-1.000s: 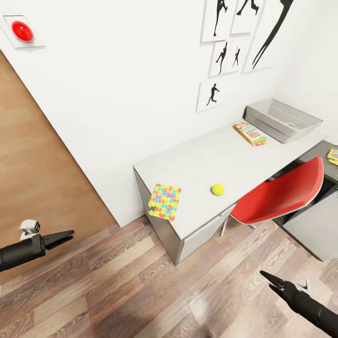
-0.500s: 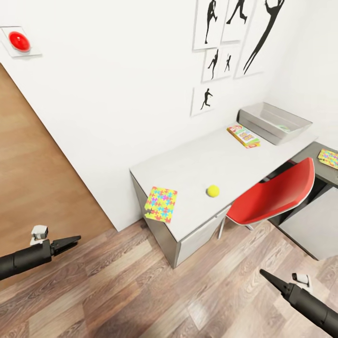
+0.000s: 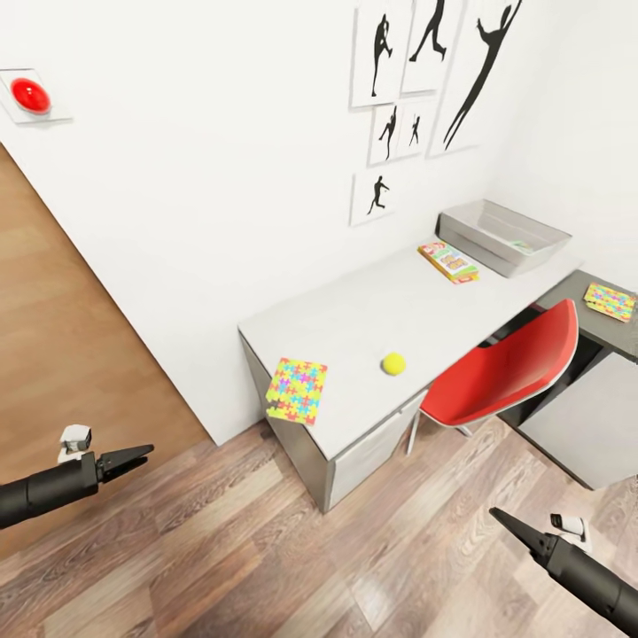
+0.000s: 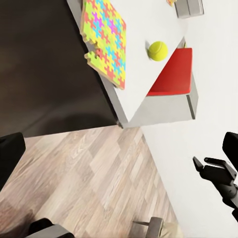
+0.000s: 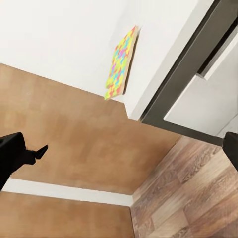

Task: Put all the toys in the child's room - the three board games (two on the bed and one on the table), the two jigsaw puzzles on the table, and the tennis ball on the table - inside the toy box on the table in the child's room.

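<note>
The pale grey table [image 3: 354, 306] stands against the white wall. A jigsaw puzzle [image 3: 297, 390] [image 4: 105, 42] [image 5: 120, 62] overhangs its near left corner. The yellow tennis ball [image 3: 393, 362] [image 4: 158, 50] rests near the front edge. A board game [image 3: 447, 261] lies beside the light grey toy box [image 3: 502, 236] at the far end. A second puzzle [image 3: 610, 301] lies on the dark cabinet top. My left gripper [image 3: 133, 458] and right gripper [image 3: 507, 523] hover over the floor, far from the table, both open and holding nothing. The bed is out of view.
A red chair [image 3: 505, 368] [image 4: 173, 74] is pushed under the table to the right of the ball. A brown door [image 3: 62, 337] is on the left. Wood floor [image 3: 266, 549] lies between me and the table. Black silhouette pictures hang on the wall.
The whole view has shifted, so the camera moved; the table and its things now sit a little further left. My left gripper is slightly lower in the picture than a second ago.
</note>
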Robot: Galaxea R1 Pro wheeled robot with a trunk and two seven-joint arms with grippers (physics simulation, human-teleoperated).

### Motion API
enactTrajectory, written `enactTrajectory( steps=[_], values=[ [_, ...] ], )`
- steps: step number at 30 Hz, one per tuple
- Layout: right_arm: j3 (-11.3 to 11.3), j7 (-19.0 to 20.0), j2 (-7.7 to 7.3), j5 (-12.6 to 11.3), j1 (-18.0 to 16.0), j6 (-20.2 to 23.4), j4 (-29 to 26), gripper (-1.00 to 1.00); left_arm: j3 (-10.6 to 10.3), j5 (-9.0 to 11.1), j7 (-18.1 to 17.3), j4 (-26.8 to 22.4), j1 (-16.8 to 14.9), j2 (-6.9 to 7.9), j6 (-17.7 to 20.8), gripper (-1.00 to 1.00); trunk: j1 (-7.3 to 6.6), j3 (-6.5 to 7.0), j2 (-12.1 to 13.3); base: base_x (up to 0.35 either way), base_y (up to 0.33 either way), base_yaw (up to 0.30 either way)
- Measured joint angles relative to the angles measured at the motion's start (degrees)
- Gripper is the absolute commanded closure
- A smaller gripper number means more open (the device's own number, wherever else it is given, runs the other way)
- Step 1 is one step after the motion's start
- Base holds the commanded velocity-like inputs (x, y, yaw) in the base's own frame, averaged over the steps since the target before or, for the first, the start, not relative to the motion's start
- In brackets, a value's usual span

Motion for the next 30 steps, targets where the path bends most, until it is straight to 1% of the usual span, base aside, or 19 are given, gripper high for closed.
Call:
enactTrajectory(
  steps=[3,5,10,14,21,30],
  values=[
    [0.0,1.7,0.0,0.0,0.0,-0.1,0.0,-1.0,0.0,-0.1,0.0,0.0,0.0,-0.18,0.0,-1.0,0.0,0.27,0.0,0.0,0.0,-0.08],
    [-0.1,3.5,0.0,0.0,0.0,-0.1,0.1,-1.0,0.0,-0.3,0.3,0.1,0.0,-0.25,0.0,-1.0,0.0,0.45,0.0,0.0,0.0,-0.08],
    [-0.4,6.9,0.0,0.0,0.0,-0.3,0.2,-1.0,0.0,-1.5,1.5,0.1,-0.2,-0.43,0.0,-1.0,0.0,0.91,0.0,0.0,0.0,-0.08],
    [-0.6,7.8,0.0,0.0,0.0,-0.5,0.4,-1.0,0.0,-1.9,1.9,0.2,-0.2,-0.5,0.0,-1.0,0.0,1.27,0.0,0.0,0.0,-0.08],
    [-0.7,8.2,0.0,0.0,0.0,-0.5,0.5,-1.0,0.0,-2.0,2.1,0.2,-0.3,-0.59,0.0,-1.0,0.0,1.91,0.0,0.0,0.0,-0.08],
    [-0.7,8.5,0.0,0.0,0.0,-0.6,0.7,-1.0,0.0,-2.1,2.6,0.2,-0.3,-1.44,0.0,-1.0,0.0,2.72,0.0,0.0,0.0,-0.08]
  ],
)
